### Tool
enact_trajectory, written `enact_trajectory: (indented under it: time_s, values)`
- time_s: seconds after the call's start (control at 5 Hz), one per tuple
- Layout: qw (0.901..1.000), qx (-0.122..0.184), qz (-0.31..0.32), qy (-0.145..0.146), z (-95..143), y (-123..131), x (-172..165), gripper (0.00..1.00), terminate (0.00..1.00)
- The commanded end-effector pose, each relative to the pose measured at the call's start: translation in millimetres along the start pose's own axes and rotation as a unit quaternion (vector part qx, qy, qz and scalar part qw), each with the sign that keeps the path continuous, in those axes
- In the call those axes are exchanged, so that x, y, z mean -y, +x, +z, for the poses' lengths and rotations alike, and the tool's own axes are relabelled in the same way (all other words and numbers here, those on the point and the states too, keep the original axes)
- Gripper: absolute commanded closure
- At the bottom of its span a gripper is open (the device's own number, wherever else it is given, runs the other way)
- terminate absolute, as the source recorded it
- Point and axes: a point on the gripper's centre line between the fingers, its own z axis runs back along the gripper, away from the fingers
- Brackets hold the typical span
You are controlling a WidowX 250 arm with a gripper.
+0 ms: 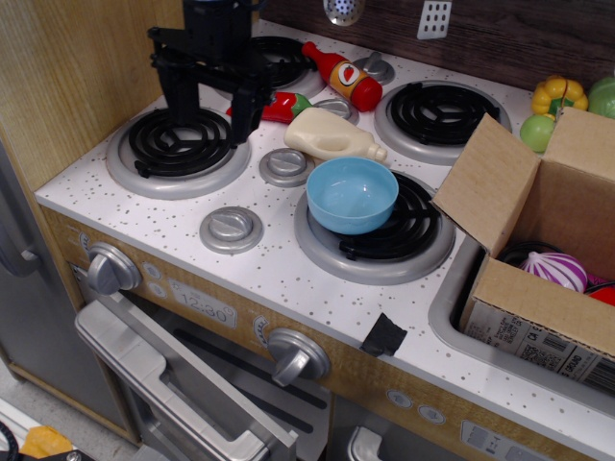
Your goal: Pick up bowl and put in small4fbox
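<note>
The light-blue bowl [352, 194] sits upright and empty on the left edge of the front right burner [377, 230]. The brown cardboard box [538, 230] stands in the sink at the right, flaps open, barcode label on its front side. Inside it lies a purple and white onion [557, 270]. My black gripper [211, 110] hangs open and empty above the front left burner [179, 144], well left of the bowl and higher than it.
A cream bottle [332, 135], a red chili [281, 108] and an orange sauce bottle [343, 75] lie between the burners behind the bowl. Toy vegetables [557, 96] sit behind the box. A wooden wall rises at the left. Grey knobs [231, 229] dot the stovetop.
</note>
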Motion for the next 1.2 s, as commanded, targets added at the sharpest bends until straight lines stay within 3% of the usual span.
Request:
enact_trajectory:
  time_s: [0.0,0.8,1.0]
  values:
    - [0.9973,0.067,0.030,-0.004,7.4,6.7,42.5,0.00,0.00]
    - [0.9898,0.115,0.065,-0.053,-38.5,19.5,68.2,0.00,0.00]
    - [0.9886,0.117,0.082,-0.047,-49.2,19.8,70.4,1.00,0.00]
